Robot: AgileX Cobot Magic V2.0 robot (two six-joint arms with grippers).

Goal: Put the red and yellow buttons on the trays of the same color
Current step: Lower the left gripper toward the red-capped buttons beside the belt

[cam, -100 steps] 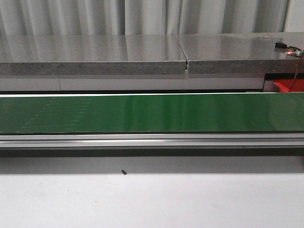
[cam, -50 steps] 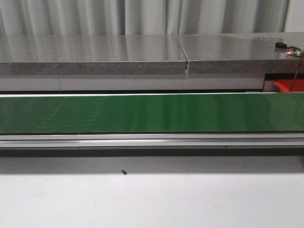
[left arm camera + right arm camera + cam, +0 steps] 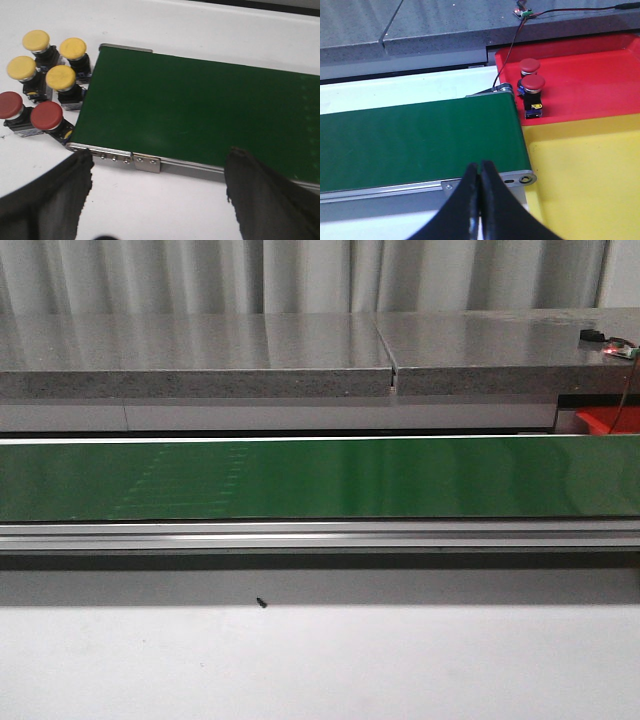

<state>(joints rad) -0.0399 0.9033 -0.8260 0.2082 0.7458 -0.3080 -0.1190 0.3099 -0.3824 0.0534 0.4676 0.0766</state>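
In the left wrist view, several yellow buttons (image 3: 60,77) and two red buttons (image 3: 46,115) stand clustered on the white table beside the end of the green conveyor belt (image 3: 200,110). My left gripper (image 3: 159,170) is open over the white table by the belt's rail, nothing between its fingers. In the right wrist view, two red buttons (image 3: 533,84) stand on the red tray (image 3: 590,75). The yellow tray (image 3: 585,175) beside it holds nothing in view. My right gripper (image 3: 480,167) is shut and empty, above the belt's end rail.
The green belt (image 3: 320,478) spans the front view with an aluminium rail (image 3: 320,535) in front and a grey stone counter (image 3: 200,355) behind. A small circuit board with wires (image 3: 522,12) lies on the counter near the red tray. A tiny dark speck (image 3: 261,603) lies on the white table.
Faint pale streaks on the green belt have shifted to the right; neither arm shows in the front view.
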